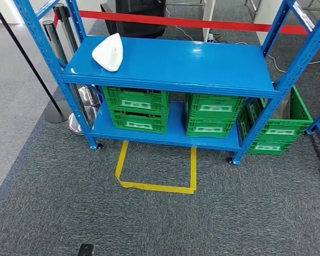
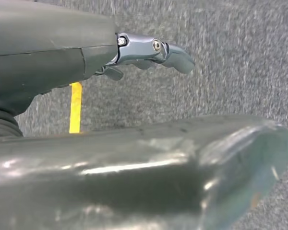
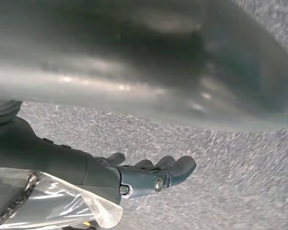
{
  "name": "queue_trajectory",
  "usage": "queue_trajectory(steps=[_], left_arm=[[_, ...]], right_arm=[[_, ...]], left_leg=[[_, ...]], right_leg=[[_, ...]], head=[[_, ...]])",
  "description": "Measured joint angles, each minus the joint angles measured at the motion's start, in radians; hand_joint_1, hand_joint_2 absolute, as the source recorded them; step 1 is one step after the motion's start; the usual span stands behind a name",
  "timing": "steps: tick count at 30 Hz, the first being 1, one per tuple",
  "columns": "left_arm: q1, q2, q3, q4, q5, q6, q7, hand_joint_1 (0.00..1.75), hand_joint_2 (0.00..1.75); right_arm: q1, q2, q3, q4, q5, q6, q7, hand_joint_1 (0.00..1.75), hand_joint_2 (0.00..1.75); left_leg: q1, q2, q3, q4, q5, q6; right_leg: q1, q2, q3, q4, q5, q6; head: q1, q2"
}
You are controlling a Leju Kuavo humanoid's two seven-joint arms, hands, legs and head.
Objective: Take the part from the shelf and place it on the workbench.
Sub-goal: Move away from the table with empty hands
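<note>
Below, both hands [image 2: 142, 52] [image 3: 150, 175] empty over carpet [image 2: 225, 72], fingers straight, apart.

The left hand [image 2: 99, 96] had a smooth dark grey cover, a thick grey thumb and glossy blue-grey metal fingers [image 2: 171, 53] fixed with silver screws. The right hand [image 3: 110, 177] looked alike, with clear plastic film crinkled at its wrist.
</note>
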Motion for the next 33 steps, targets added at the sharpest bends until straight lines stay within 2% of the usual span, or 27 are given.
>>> queue_trajectory(steps=[1,2,3,4,6,7,8,10,12,13,14,15,17,18,19,20,21,22,23,24,27,29,33], left_arm=[[0.0,0.0,0.0,0.0,0.008,-0.004,0.0,0.0,0.0],[0.001,-0.001,0.0,0.0,0.015,-0.006,0.0,0.0,0.0],[0.002,-0.001,0.0,0.0,0.021,-0.007,0.0,0.0,0.0],[0.002,-0.001,0.0,0.0,0.025,-0.008,0.0,0.0,0.0],[0.004,-0.002,0.0,0.0,0.028,-0.008,0.0,0.0,0.0],[0.004,-0.002,-0.001,0.0,0.029,-0.008,0.0,0.0,0.0],[0.004,-0.001,-0.001,0.0,0.029,-0.008,0.0,0.0,0.0],[0.003,0.0,-0.001,0.0,0.028,-0.003,0.0,0.0,0.0],[0.001,0.0,-0.001,0.0,0.024,0.003,0.001,0.0,0.0],[0.0,0.0,-0.001,0.0,0.021,0.006,0.001,0.0,0.0],[-0.001,0.001,-0.001,0.0,0.02,0.008,0.001,0.0,0.0],[-0.001,0.001,-0.001,0.0,0.021,0.008,0.001,0.0,0.0],[0.0,0.002,-0.001,0.0,0.027,0.004,0.001,0.0,0.0],[0.0,0.002,-0.001,0.0,0.032,0.0,0.001,0.0,0.0],[0.001,0.002,-0.001,0.0,0.036,-0.003,0.001,0.0,0.0],[0.001,0.002,-0.001,0.0,0.039,-0.005,0.001,0.0,0.0],[0.001,0.002,-0.001,0.0,0.041,-0.006,0.001,0.0,0.0],[0.001,0.002,-0.001,0.0,0.042,-0.006,0.002,0.0,0.0],[0.0,0.002,-0.001,0.0,0.042,-0.006,0.002,0.0,0.0],[0.0,0.002,-0.001,0.0,0.043,-0.006,0.002,0.0,0.0],[0.001,0.001,-0.001,0.0,0.045,-0.005,0.002,0.0,0.0],[0.002,0.0,-0.001,0.0,0.045,-0.005,0.002,0.0,0.0],[0.0,0.0,-0.001,0.0,0.039,0.0,0.002,0.0,0.0]], right_arm=[[0.003,0.0,0.002,-0.002,0.002,0.0,-0.001,0.0,0.0],[0.007,0.0,0.003,-0.004,0.004,0.0,-0.002,0.0,0.0],[0.011,0.0,0.003,-0.006,0.004,0.0,-0.002,0.0,0.0],[0.013,0.0,0.003,-0.008,0.004,0.001,-0.002,0.0,0.0],[0.016,0.0,0.003,-0.012,0.003,0.001,-0.003,0.0,0.0],[0.015,0.0,0.004,-0.013,0.003,0.001,-0.003,0.0,0.0],[0.014,0.001,0.004,-0.015,0.003,0.001,-0.004,0.0,0.0],[0.014,0.001,0.004,-0.018,0.003,0.001,-0.004,0.0,0.0],[0.017,0.002,0.004,-0.02,0.002,0.001,-0.004,0.0,0.0],[0.017,0.003,0.004,-0.02,0.003,0.001,-0.004,0.0,0.0],[0.016,0.003,0.005,-0.02,0.003,0.001,-0.004,0.0,0.0],[0.014,0.004,0.005,-0.021,0.003,0.001,-0.004,0.0,0.0],[0.012,0.004,0.005,-0.021,0.003,0.001,-0.004,0.0,0.0],[0.012,0.004,0.005,-0.021,0.002,0.001,-0.004,0.0,0.0],[0.012,0.004,0.005,-0.021,0.002,0.001,-0.004,0.0,0.0],[0.012,0.004,0.005,-0.021,0.002,0.001,-0.004,0.0,0.0],[0.011,0.005,0.005,-0.022,0.002,0.001,-0.005,0.0,0.0],[0.01,0.006,0.006,-0.022,0.002,0.001,-0.005,0.0,0.0],[0.01,0.008,0.006,-0.022,0.001,0.001,-0.005,0.0,0.0],[0.009,0.009,0.006,-0.023,0.001,0.001,-0.005,0.0,0.0],[0.009,0.01,0.007,-0.025,0.001,0.001,-0.005,0.0,0.0],[0.009,0.01,0.007,-0.025,0.001,0.001,-0.006,0.0,0.0],[0.009,0.01,0.007,-0.026,0.0,0.001,-0.006,0.0,0.0]], left_leg=[[-0.002,0.001,0.0,0.0,0.0,0.003],[-0.004,0.001,0.001,0.0,-0.002,0.004],[-0.006,0.001,0.004,0.0,-0.005,0.005],[-0.007,0.001,0.009,0.001,-0.009,0.004],[-0.007,0.0,0.024,0.004,-0.023,-0.005],[-0.009,0.0,0.028,0.01,-0.032,-0.012],[-0.011,0.001,0.028,0.016,-0.039,-0.02],[-0.015,0.003,0.024,0.024,-0.044,-0.031],[-0.012,0.0,0.025,0.029,-0.053,-0.036],[-0.01,-0.008,0.018,0.049,-0.067,-0.038],[-0.01,-0.018,-0.003,0.093,-0.092,-0.039],[-0.01,-0.028,-0.038,0.162,-0.122,-0.039],[-0.012,-0.035,-0.125,0.311,-0.171,-0.038],[-0.014,-0.036,-0.155,0.352,-0.17,-0.035],[-0.016,-0.036,-0.168,0.353,-0.147,-0.03],[-0.018,-0.037,-0.162,0.314,-0.105,-0.023],[-0.022,-0.039,-0.144,0.25,-0.055,-0.013],[-0.026,-0.042,-0.125,0.189,-0.019,-0.003],[-0.03,-0.046,-0.109,0.133,0.003,0.004],[-0.032,-0.049,-0.101,0.101,0.01,-0.004],[-0.035,-0.052,-0.102,0.079,0.008,-0.021],[-0.037,-0.052,-0.102,0.079,0.009,-0.01],[-0.037,-0.052,-0.101,0.079,0.01,-0.007]], right_leg=[[0.004,0.002,-0.036,0.071,-0.028,-0.001],[0.008,0.003,-0.066,0.128,-0.043,-0.002],[0.011,0.003,-0.082,0.154,-0.04,-0.003],[0.012,0.002,-0.078,0.14,-0.016,-0.005],[0.014,-0.004,-0.028,0.028,0.053,-0.012],[0.016,-0.01,0.001,-0.028,0.071,-0.016],[0.018,-0.014,0.019,-0.061,0.074,-0.023],[0.024,-0.015,0.027,-0.075,0.058,-0.039],[0.025,-0.01,0.025,-0.074,0.05,-0.053],[0.024,-0.008,0.027,-0.075,0.047,-0.058],[0.024,-0.005,0.03,-0.076,0.045,-0.063],[0.025,-0.003,0.031,-0.077,0.043,-0.067],[0.029,0.002,0.033,-0.077,0.04,-0.072],[0.032,0.005,0.035,-0.077,0.038,-0.074],[0.035,0.009,0.038,-0.077,0.037,-0.075],[0.037,0.013,0.042,-0.077,0.036,-0.076],[0.039,0.017,0.046,-0.077,0.036,-0.076],[0.04,0.021,0.046,-0.077,0.035,-0.075],[0.042,0.024,0.045,-0.076,0.034,-0.074],[0.043,0.025,0.042,-0.075,0.033,-0.075],[0.041,0.026,0.037,-0.078,0.036,-0.073],[0.039,0.027,0.04,-0.084,0.041,-0.066],[0.039,0.027,0.046,-0.093,0.045,-0.06]], head=[[0.004,0.0],[0.005,0.0],[0.006,0.0],[0.007,0.0],[0.009,0.0],[0.012,0.0],[0.013,0.0],[0.01,0.0],[0.003,0.0],[0.002,0.0],[0.0,0.0],[-0.002,0.0],[-0.005,0.0],[-0.006,0.0],[-0.006,0.0],[-0.005,0.0],[-0.005,0.0],[-0.005,0.0],[-0.004,0.0],[-0.003,0.0],[0.003,0.0],[0.004,0.0],[0.004,0.0]])
